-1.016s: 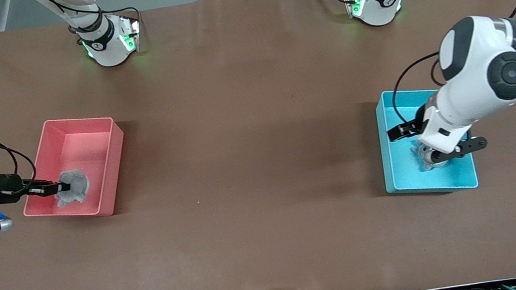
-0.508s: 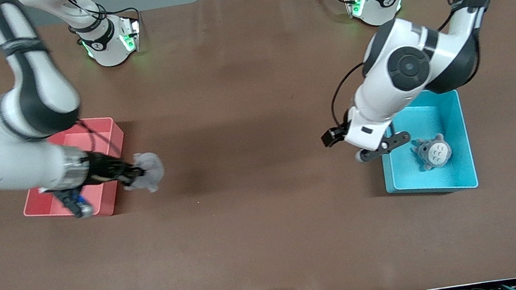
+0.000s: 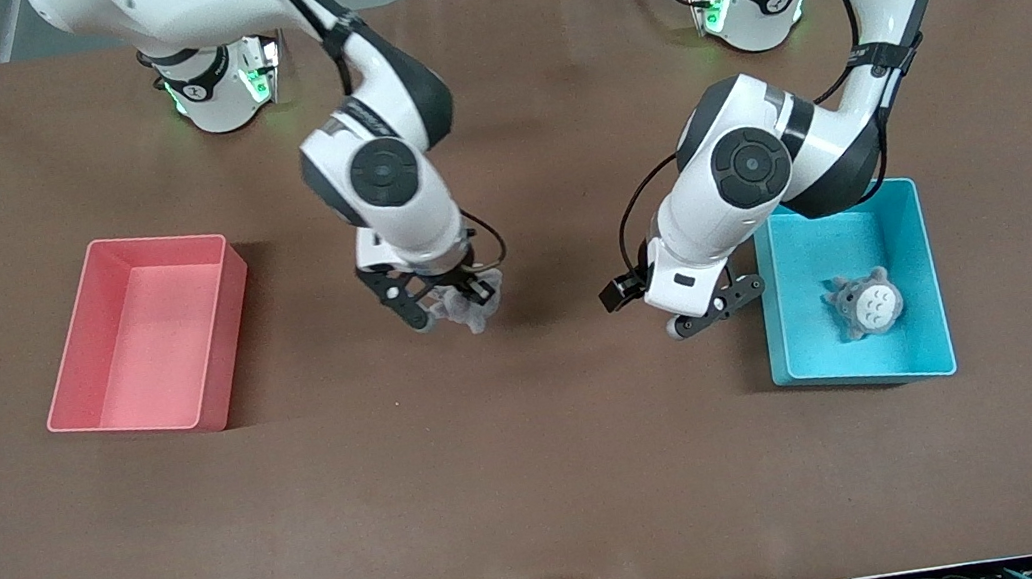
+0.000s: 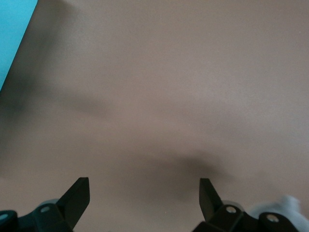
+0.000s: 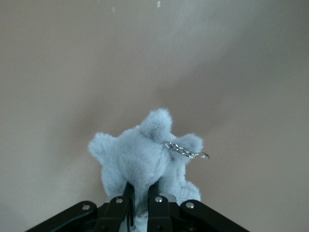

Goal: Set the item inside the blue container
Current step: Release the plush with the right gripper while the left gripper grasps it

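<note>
The item, a grey plush toy with a small key chain, hangs over the bare middle of the table. My right gripper is shut on it, and its fingers pinch the fur. The blue container stands toward the left arm's end of the table, with a second grey plush lying in it. My left gripper hangs open and holds nothing, over the table just beside the container's wall. In the left wrist view its fingers stand wide apart over brown cloth, with a corner of the blue container showing.
A pink bin of the same size stands toward the right arm's end of the table with nothing in it. Brown cloth covers the whole table.
My right gripper lifted the plush out of the pink bin and carried it to the table's middle. My left gripper moved out of the blue container, leaving a plush there.
</note>
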`<control>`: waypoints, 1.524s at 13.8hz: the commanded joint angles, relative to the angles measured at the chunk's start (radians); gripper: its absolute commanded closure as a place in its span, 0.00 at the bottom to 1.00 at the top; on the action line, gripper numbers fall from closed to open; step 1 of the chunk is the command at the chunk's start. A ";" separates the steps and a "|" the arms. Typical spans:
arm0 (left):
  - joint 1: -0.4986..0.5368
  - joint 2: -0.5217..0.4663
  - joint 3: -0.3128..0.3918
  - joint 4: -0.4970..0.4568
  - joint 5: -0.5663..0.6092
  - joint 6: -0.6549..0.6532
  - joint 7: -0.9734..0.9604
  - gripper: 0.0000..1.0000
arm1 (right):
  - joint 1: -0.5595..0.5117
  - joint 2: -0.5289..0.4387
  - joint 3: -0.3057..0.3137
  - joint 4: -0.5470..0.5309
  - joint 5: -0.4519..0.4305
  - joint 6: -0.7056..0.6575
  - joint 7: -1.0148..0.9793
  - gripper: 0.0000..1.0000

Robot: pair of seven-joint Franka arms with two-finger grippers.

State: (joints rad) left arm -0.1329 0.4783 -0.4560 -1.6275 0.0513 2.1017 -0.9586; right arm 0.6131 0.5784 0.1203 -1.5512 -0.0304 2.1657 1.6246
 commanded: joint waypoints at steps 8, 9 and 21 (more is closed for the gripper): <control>-0.010 0.059 -0.003 0.014 -0.010 0.043 -0.037 0.00 | 0.073 0.181 -0.018 0.099 -0.169 0.115 0.224 0.00; -0.010 0.065 -0.003 0.015 -0.011 0.046 -0.045 0.00 | 0.067 0.176 -0.018 0.105 -0.171 0.114 0.213 0.00; -0.233 0.308 0.019 0.103 -0.008 0.421 -0.454 0.00 | -0.363 -0.119 -0.008 0.106 0.004 -0.332 -0.801 0.00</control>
State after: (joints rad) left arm -0.3179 0.7214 -0.4537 -1.5939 0.0497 2.4873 -1.3626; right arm 0.3263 0.5306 0.0919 -1.3989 -0.0409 1.9003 1.0114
